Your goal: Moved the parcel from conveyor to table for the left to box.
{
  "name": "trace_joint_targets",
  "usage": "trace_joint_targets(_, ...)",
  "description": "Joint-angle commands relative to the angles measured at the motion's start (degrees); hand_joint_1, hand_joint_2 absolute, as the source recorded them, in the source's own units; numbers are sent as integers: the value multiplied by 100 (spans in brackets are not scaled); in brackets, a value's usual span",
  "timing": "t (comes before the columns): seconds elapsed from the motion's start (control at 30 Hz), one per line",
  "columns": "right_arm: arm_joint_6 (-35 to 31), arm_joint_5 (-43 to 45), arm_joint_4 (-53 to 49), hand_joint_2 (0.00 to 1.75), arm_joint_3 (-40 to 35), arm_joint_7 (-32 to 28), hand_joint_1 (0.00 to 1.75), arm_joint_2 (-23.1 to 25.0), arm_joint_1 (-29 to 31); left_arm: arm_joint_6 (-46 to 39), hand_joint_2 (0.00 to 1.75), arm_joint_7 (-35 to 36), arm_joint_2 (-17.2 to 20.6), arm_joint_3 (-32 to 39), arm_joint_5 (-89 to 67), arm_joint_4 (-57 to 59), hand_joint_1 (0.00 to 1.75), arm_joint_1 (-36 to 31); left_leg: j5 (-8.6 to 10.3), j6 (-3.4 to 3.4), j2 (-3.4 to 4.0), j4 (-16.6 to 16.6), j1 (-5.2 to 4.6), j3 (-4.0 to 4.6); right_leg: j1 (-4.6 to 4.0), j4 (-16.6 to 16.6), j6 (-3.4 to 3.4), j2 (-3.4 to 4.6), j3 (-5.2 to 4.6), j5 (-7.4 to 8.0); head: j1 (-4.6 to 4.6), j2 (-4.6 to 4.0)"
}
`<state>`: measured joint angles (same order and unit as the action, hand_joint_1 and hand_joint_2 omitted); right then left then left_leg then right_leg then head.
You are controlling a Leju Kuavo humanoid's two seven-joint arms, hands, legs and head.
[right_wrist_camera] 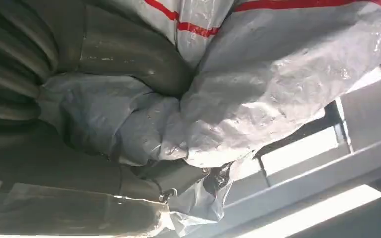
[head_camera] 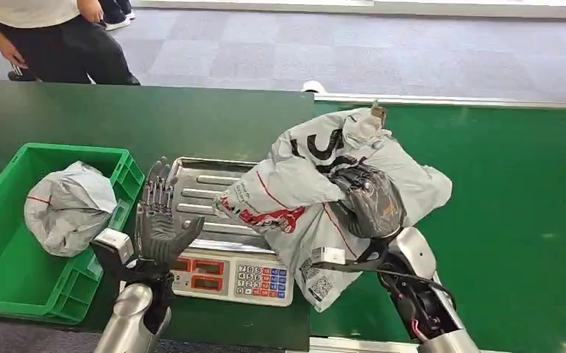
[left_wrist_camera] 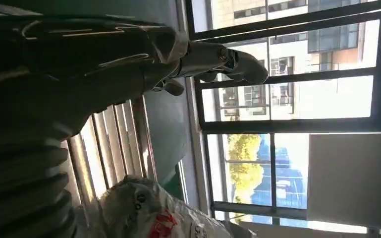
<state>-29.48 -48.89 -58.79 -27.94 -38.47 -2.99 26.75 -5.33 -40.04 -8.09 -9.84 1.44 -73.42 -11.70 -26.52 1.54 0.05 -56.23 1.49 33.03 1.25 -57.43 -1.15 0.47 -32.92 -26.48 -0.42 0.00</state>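
high head view, close wrist views

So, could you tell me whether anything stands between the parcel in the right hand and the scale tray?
Nothing visible does. The right hand grips the grey parcel, which already overhangs the bare scale tray. The left hand stands open at the tray's left side, apart from the parcel.

Hidden or cut off, as I see it from the console:

- Scale (head_camera: 221, 220): the parcel (head_camera: 316, 191) covers the right part of its tray, so I cannot tell whether the parcel rests on it.
- Right hand (head_camera: 372, 198): fingers buried in the parcel's folds; grip detail unreadable.
- Person (head_camera: 51, 37): cut off by the top edge.
- Crate (head_camera: 15, 287): near corner runs out at the left edge.
- Parcel print and labels: too small to read.
- Left hand (left_wrist_camera: 54, 74): dark against the window glare.
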Motion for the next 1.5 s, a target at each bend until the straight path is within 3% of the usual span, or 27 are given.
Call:
trace_joint_targets(0.03,-252,525,752,175,-949,-153,175,202,794,116,175,4,79,-306,45,725,0,-486,5,-9,8,4,-4,-4,1,0,10,5,-2,6,0,0)
trace_joint_targets(0.17,-353,1111,122,175,-1241,-153,175,105,930,127,175,4,23,-437,53,923,0,-648,4,-15,2,0,-7,0,3,-4,11,-1,-5,1,0,0)
trace_joint_targets(0.3,308,1370,122,175,-1358,-153,175,165,1199,136,175,4,27,-492,69,974,0,-690,3,-12,6,-3,-7,4,4,-7,7,5,-8,3,0,0)
trace_joint_targets(0.43,559,1733,73,175,-1337,-153,175,231,1291,117,175,4,7,-508,92,1043,0,-735,8,-12,-1,-2,-6,6,3,-8,10,-4,-11,4,0,0)
trace_joint_targets(0.57,1180,1853,765,175,-1318,-16,175,364,1541,-23,175,4,-6,-486,111,1001,0,-715,8,-15,1,2,-6,1,2,-3,12,-2,-6,6,0,0)
trace_joint_targets(0.7,2232,1209,2467,175,-1846,697,175,606,2178,-1427,175,4,-218,261,200,-156,0,-319,1,-12,24,0,-4,-5,1,-3,9,21,-4,6,2,0)
trace_joint_targets(0.87,2741,1070,3241,175,-2134,739,175,740,2337,-1895,175,4,-292,742,286,-306,0,-277,1,-9,15,0,-2,-2,-1,-5,9,14,-3,5,0,0)
trace_joint_targets(1.3,3054,1160,3276,175,-2195,778,175,694,2180,-2136,175,4,-368,816,217,-314,0,-243,6,-13,-5,2,-4,1,0,-2,12,-4,-1,4,0,0)
trace_joint_targets(1.43,2767,1154,3186,175,-2171,632,175,674,2113,-2111,175,4,-381,813,259,-247,0,-239,5,-10,-6,3,-4,-2,1,-1,7,-4,2,2,0,0)
trace_joint_targets(1.5,2269,1083,3104,175,-2145,523,175,686,2070,-2146,175,4,-398,803,236,-284,0,-217,5,-13,-7,4,-4,-1,0,1,9,-6,2,3,0,0)
